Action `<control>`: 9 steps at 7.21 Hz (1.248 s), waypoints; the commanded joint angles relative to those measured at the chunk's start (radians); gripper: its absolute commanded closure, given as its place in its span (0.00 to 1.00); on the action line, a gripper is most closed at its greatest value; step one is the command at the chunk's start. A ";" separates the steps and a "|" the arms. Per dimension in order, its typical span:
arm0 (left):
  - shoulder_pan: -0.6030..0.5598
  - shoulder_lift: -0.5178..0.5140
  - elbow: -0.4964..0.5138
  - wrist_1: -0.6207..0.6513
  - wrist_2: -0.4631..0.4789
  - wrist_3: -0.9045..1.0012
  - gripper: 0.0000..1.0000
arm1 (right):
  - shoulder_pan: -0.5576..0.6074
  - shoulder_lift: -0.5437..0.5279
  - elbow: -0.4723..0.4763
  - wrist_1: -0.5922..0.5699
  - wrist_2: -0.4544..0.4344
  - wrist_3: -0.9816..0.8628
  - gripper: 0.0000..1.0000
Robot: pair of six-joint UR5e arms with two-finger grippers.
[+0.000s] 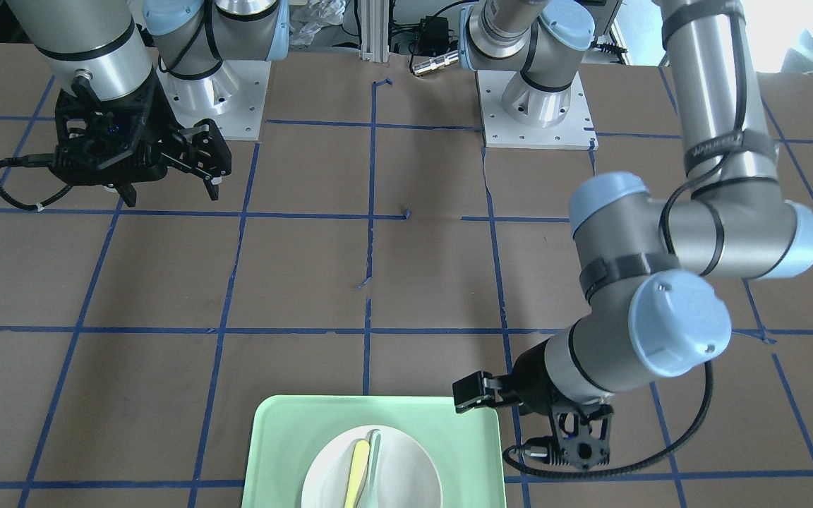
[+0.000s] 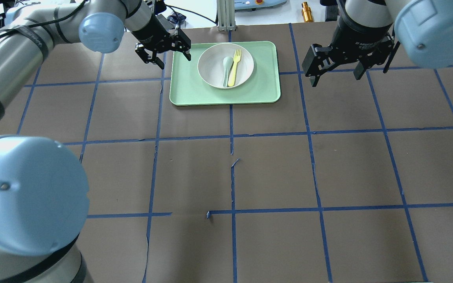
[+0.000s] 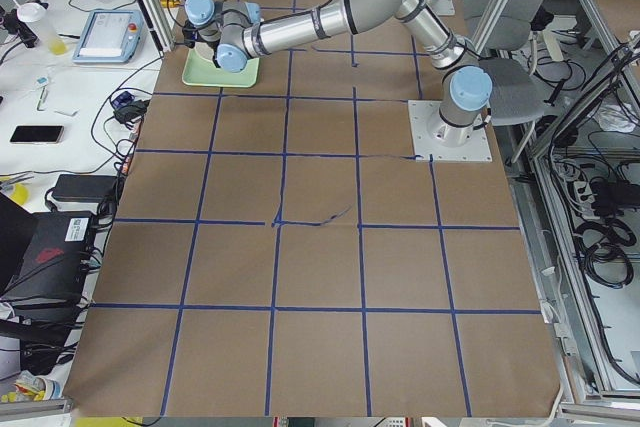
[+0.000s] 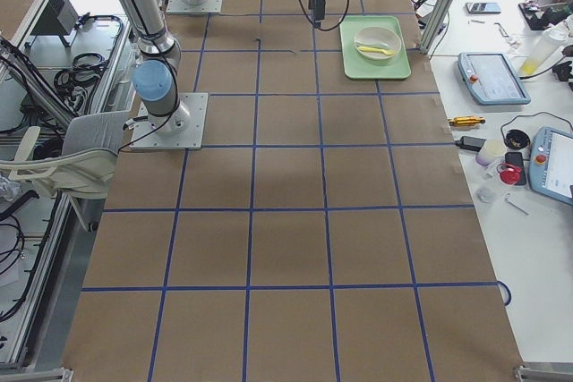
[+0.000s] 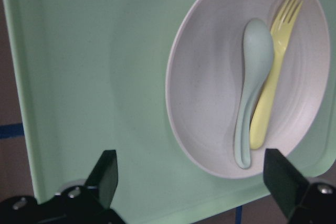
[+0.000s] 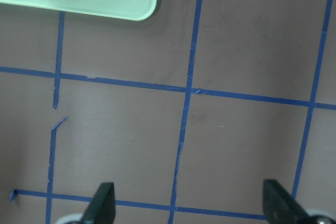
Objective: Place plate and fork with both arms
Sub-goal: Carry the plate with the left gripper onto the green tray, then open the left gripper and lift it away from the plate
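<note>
fork (image 2: 234,68) lay in the plate (image 2: 210,72), handle toward the robot, near the left gripper (image 2: 173,59), spread and empty; right gripper (image 2: 336,76), likewise spread, hung farther off.

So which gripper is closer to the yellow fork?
Left. The left gripper hovers at the edge of the tray beside the plate holding the fork; the right gripper hangs off the tray, over the table.
</note>
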 commanded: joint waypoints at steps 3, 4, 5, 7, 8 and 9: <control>-0.006 0.380 -0.160 -0.270 0.180 -0.140 0.00 | 0.000 0.000 0.000 0.000 0.000 0.000 0.00; -0.015 0.449 -0.214 -0.270 0.225 -0.172 0.00 | 0.000 0.000 0.000 0.000 0.000 0.000 0.00; -0.017 0.483 -0.254 -0.266 0.294 -0.191 0.00 | 0.000 0.000 0.000 0.000 0.000 0.000 0.00; -0.018 0.489 -0.272 -0.265 0.284 -0.184 0.00 | 0.000 0.000 0.000 -0.001 0.002 -0.001 0.00; -0.020 0.502 -0.295 -0.264 0.285 -0.146 0.00 | 0.000 0.002 0.000 -0.003 0.000 -0.001 0.00; -0.020 0.515 -0.311 -0.262 0.281 -0.057 0.00 | 0.002 0.003 0.000 -0.002 0.000 -0.001 0.00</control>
